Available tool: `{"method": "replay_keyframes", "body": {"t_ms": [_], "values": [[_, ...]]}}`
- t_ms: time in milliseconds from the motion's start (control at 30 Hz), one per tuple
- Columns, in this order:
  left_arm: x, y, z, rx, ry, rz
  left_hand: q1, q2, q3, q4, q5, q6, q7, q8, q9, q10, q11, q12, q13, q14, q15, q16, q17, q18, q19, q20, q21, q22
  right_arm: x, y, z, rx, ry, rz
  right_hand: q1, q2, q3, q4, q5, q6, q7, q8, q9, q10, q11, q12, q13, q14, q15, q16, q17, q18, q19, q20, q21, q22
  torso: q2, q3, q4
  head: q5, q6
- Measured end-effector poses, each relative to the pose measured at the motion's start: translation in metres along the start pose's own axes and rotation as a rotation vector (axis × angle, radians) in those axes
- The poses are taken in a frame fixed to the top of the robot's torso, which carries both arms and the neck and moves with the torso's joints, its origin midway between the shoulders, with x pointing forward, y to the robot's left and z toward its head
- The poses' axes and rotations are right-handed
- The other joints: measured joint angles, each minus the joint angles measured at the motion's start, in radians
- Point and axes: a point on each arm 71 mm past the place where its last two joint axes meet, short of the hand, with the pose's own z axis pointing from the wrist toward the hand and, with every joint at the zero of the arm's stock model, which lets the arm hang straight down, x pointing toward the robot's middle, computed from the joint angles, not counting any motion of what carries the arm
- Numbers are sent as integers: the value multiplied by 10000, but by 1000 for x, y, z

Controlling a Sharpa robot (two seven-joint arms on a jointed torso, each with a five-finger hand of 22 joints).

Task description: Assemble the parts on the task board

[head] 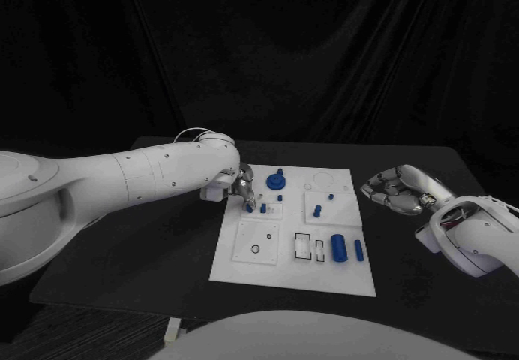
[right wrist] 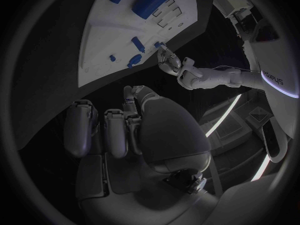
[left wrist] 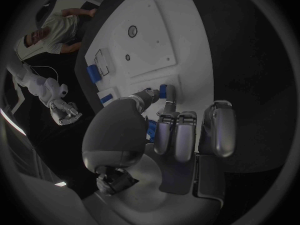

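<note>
Left hand [head: 240, 184] sits over the task board's [head: 271, 266] near-left upper area, fingertips down at a small blue peg [head: 249, 208]; can't tell if it pinches it. Right hand [head: 398, 190] hovers off the board's right edge, fingers curled in, holding nothing. Other blue parts [head: 338, 247] lie across the board.

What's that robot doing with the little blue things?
It is fitting blue parts into a white task board. Its left hand reaches down to a small blue peg near the board's left edge; whether it grips it is unclear. Its right hand waits beside the board, fingers curled, holding nothing. More blue parts lie on the board.
</note>
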Motion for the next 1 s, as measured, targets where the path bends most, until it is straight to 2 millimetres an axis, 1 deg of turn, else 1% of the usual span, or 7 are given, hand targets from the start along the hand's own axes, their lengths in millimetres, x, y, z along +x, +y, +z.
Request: {"method": "replay_keyframes", "body": {"t_ms": [33, 400, 633, 667, 767, 1000], "values": [[0, 0, 0, -3, -1, -3, 0, 0, 0, 0, 0, 0, 0, 0, 0, 0, 0, 0, 0, 0, 0, 0, 0, 0, -26, 26, -19, 0, 0, 0, 0, 2, 1, 0, 0, 0, 0, 0, 0, 0, 0, 0, 0, 0, 0, 0, 0, 0, 0, 0, 0, 1, 0, 0, 0, 0, 0, 0, 0, 3, 0], [1, 4, -1, -49, 11, -37, -41, 40, 0, 0, -23, 5, 1, -40, -9, 0, 0, 0, 0, 0, 0, 0, -1, 1, -27, 27, -18, 0, 0, 0, 0, 26, 12, -5, 0, 0, 0, 0, 0, 0, 0, 0, 0, 0, 0, 0, 0, 0, 0, 0, 0, 0, 0, 0, 0, -1, -8, 0, -1, -21, 0], [2, 4, -2, -62, 12, -22, -41, 40, 0, 0, 10, 43, 3, -41, -9, 0, 0, 0, 0, 0, 0, 0, -1, 1, -27, 28, -18, 0, 0, -1, 0, 62, 15, -12, 0, 0, 0, 0, 0, 0, 0, 0, 0, 0, 0, 0, 0, 0, 0, 0, 0, 0, 0, 0, -47, -1, -7, 0, -2, 1, 0], [2, 4, -2, -64, 12, -20, -80, 79, 0, 0, 10, 55, 15, -41, -10, 0, 0, 0, 0, 0, 0, 0, -1, 1, -27, 27, -18, 0, 0, -1, 0, 67, 15, -13, 0, 0, 0, 0, 0, 0, 0, 0, -1, 0, 0, 0, 0, 0, 0, 0, 0, 1, 0, 0, -47, -1, -6, 0, -3, 2, 0], [2, 4, -2, -73, 11, -15, -80, 78, 0, 0, 10, 38, -2, -41, -9, 0, 0, 0, 0, 0, 0, 0, 0, 0, -27, 27, -18, 0, 0, -2, 0, 79, 19, -15, 0, 0, 0, 0, 0, 0, 0, 0, 0, 0, 0, 0, 0, 0, 0, 0, 0, 0, 0, 0, -47, -1, -2, 0, -5, 3, 0], [1, 3, -2, -100, 16, -4, -81, 78, 0, 0, 10, 18, -22, -40, -9, 0, 0, 0, 0, 0, -1, 0, -1, 0, -27, 28, -18, 0, 0, -1, 1, 82, 33, -14, 0, 0, 15, -16, 0, 0, 0, 0, -1, 0, 0, 0, 0, 0, 0, 0, 0, 0, 0, 0, -47, -2, 2, 1, -6, -20, 0]]}}
